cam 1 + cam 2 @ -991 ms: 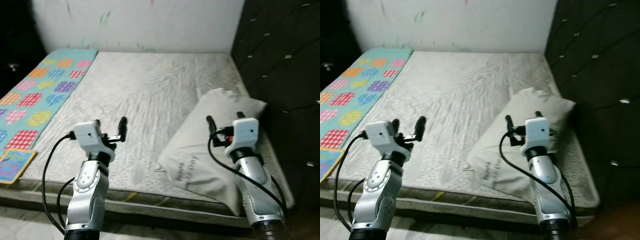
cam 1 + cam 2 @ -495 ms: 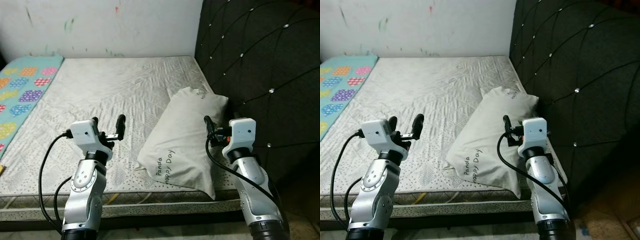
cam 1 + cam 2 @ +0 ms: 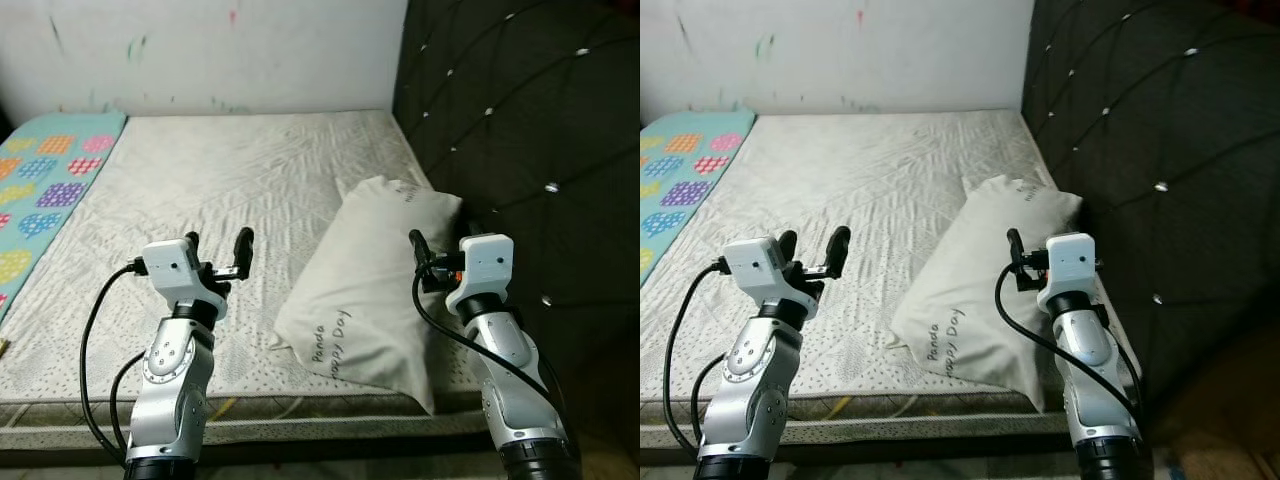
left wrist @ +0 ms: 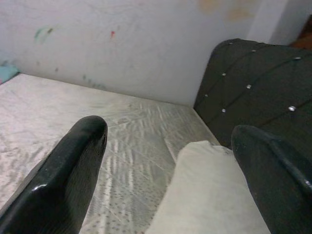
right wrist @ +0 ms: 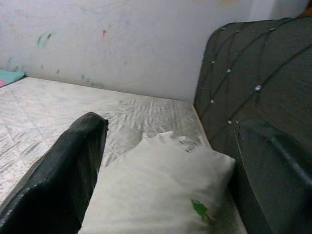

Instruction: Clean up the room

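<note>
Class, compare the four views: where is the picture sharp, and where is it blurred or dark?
Eye views: evenly lit, white printed pillow sharp, black tufted headboard dark. Wrist views: the black fingers up close are soft; the right wrist view is grainier, its pillow blurred.

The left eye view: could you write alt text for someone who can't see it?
A pale pillow printed "Panda Happy Day" lies on a bare grey mattress beside a dark tufted headboard. Two silver robot arms reach forward, the left gripper and right gripper both open, holding nothing. A colourful mat lies along the mattress's left edge.
</note>
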Controlling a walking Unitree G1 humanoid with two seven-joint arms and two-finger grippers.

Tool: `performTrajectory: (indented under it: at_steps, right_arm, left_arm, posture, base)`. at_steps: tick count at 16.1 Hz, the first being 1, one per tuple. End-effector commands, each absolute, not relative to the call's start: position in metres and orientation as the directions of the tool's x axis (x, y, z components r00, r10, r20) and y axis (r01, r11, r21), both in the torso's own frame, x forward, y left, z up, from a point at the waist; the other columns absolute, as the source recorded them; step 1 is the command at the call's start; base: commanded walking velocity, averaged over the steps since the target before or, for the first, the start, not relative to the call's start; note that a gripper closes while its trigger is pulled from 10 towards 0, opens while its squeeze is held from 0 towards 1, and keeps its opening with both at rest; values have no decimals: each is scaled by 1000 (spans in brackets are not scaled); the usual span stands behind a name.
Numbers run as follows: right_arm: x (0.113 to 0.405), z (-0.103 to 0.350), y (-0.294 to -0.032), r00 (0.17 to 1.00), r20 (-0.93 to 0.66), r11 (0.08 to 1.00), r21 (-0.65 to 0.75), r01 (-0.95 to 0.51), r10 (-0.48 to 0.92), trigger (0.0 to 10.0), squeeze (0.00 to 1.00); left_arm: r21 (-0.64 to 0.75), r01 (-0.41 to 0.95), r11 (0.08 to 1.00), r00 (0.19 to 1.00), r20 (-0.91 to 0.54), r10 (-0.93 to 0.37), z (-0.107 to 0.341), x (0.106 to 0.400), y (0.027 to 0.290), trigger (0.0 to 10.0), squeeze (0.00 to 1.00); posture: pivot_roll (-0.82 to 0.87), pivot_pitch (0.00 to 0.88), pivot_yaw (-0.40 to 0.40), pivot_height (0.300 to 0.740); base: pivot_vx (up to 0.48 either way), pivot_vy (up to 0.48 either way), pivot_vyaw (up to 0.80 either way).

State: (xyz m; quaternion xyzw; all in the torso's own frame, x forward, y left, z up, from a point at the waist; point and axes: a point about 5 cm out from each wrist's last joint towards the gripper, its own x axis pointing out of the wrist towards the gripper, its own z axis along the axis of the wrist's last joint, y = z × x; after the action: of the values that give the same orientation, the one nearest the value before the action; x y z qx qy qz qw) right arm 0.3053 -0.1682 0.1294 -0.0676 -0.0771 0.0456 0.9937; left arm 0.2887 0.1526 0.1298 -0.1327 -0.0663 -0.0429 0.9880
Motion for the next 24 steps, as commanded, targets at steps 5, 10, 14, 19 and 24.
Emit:
performTrajectory:
  at_steps: [5, 10, 14, 19, 24]
  right_arm:
    - [308, 134, -166, 980, 162, 985, -145, -92, 116, 10000, 0]
    - [309, 135, -168, 980, 163, 985, -148, -87, 111, 10000, 0]
    - [309, 135, -168, 981, 163, 986, -148, -83, 107, 10000, 0]
    - [309, 135, -169, 981, 164, 985, -149, -82, 106, 10000, 0]
    - [308, 135, -169, 981, 166, 985, -151, -79, 104, 10000, 0]
  left_arm:
    - [-255, 102, 962, 987, 143, -66, 131, 289, 154, 10000, 0]
    - [-251, 108, 962, 987, 144, -73, 130, 289, 154, 10000, 0]
    - [-250, 112, 962, 987, 144, -77, 130, 289, 153, 10000, 0]
    - [-255, 95, 962, 990, 125, -64, 128, 289, 155, 10000, 0]
    - [-261, 48, 964, 996, 91, -25, 125, 291, 158, 10000, 0]
  posture:
    - [-98, 0, 43, 740]
    - [-98, 0, 43, 740]
    - [-98, 0, 43, 740]
    - [-98, 0, 44, 740]
    - [-97, 0, 45, 740]
  base:
    - [255, 0, 0]
    - [248, 0, 0]
    - [274, 0, -720]
    - [170, 0, -93]
    - [0, 0, 0]
